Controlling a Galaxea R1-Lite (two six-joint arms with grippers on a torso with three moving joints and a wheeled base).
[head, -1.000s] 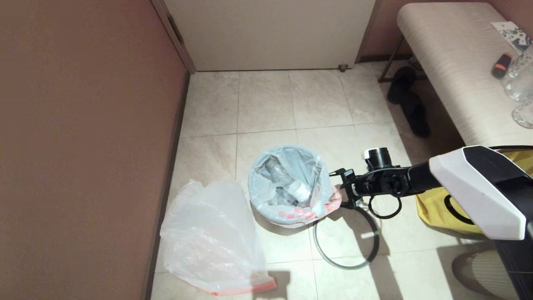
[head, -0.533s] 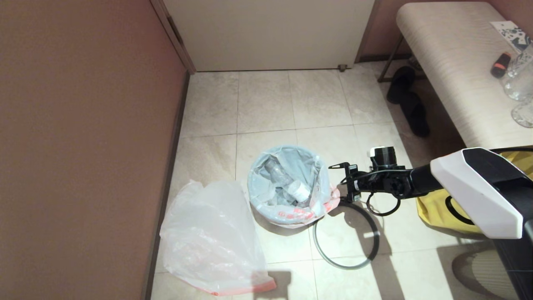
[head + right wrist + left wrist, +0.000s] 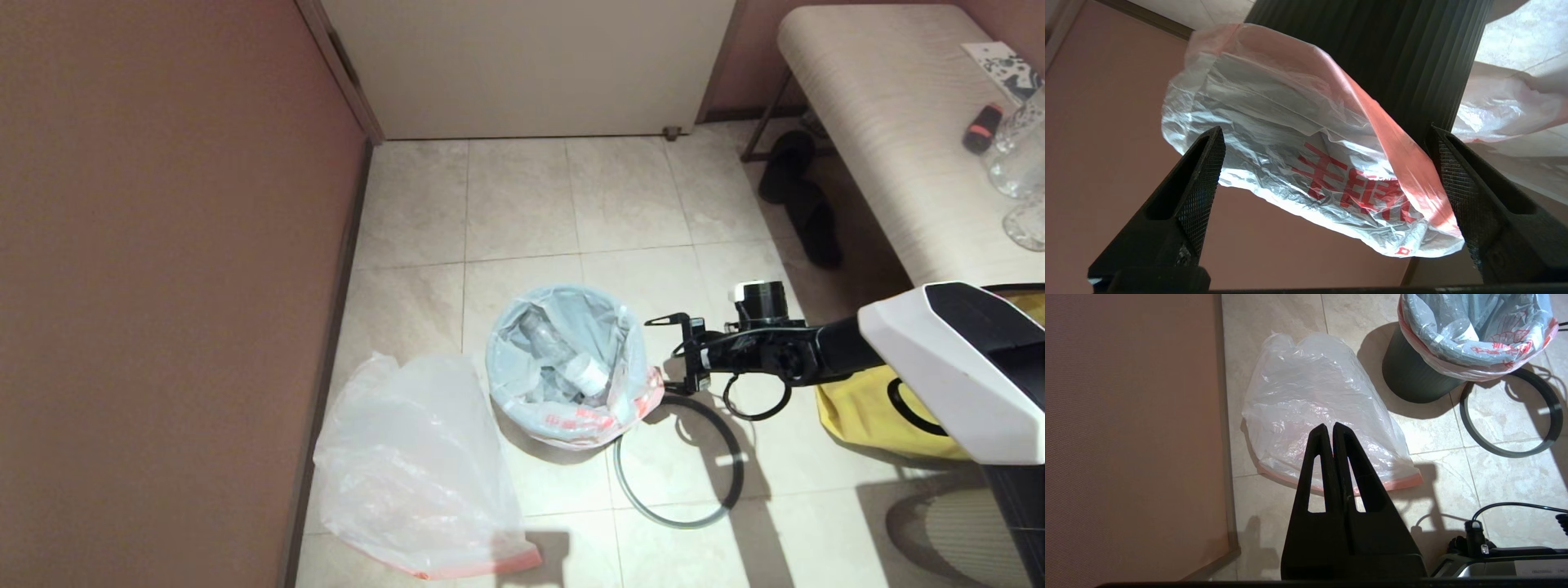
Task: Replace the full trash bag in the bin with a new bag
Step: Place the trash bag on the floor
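On my floor, left to right: new bag (image 3: pixel 412 469) lying flat by the wall, my left gripper (image 3: pixel 1333 430) pinched shut above it; bin (image 3: pixel 1410 375) lined with full trash bag (image 3: pixel 571 359); grey hoop (image 3: pixel 678 461); my right gripper (image 3: pixel 682 355) jaws spread wide, empty, beside the bag's folded-over edge.

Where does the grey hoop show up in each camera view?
Head view: the grey hoop lies flat on the floor, lower centre, right of the bin.
Left wrist view: hoop at the right edge, beside the bin.
Right wrist view: not in it.
Shared landmark: the bin's red-printed full trash bag.
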